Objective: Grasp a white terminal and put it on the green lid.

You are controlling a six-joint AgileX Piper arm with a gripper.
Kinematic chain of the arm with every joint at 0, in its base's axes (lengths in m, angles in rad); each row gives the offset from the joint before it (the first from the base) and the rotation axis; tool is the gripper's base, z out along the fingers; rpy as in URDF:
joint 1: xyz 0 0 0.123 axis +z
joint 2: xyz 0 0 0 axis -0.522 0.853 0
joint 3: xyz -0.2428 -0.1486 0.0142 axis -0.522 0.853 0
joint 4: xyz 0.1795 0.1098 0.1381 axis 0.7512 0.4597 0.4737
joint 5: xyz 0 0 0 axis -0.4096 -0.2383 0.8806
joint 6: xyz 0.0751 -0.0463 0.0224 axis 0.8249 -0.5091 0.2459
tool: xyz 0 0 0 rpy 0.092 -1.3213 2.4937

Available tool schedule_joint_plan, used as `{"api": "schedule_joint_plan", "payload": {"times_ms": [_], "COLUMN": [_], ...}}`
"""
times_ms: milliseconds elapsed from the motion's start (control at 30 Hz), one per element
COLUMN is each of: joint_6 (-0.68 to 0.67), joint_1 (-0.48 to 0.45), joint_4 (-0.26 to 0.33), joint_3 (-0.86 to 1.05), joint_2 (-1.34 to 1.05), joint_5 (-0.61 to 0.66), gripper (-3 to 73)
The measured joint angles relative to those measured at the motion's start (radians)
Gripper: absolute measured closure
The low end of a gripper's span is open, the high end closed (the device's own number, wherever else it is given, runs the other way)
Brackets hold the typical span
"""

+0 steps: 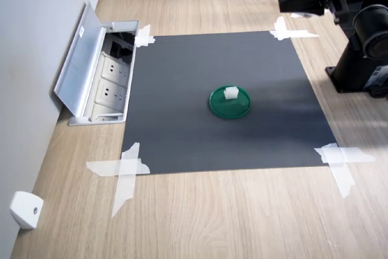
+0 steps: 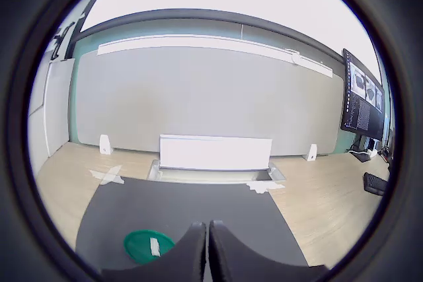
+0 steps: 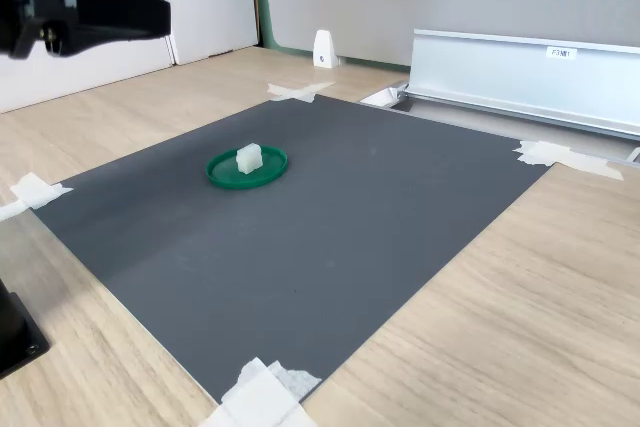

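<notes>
White terminal point(image 1: 231, 93) sits on the green lid point(image 1: 230, 102), placement apparently done; the end effector point(image 2: 207, 246), fingers pressed together and empty, hangs raised, well apart from the lid.

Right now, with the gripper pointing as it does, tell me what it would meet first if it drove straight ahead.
The gripper, jaws closed, is raised and points roughly level across the black mat. Straight on, it would probably first meet the open floor-socket cover, or the grey wall just above; height is hard to judge.
</notes>
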Motion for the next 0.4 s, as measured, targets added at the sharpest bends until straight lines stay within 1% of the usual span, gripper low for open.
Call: {"api": "schedule_joint_plan", "payload": {"times_ms": [333, 400], "joint_6": [0.001, 0.001], "joint_1": [0.0, 0.0], "joint_4": [-0.002, -0.002], "joint_3": [0.121, 0.131], "joint_2": [-0.003, -0.003], "joint_5": [0.009, -0.008], "gripper": [70.0, 70.1]}}
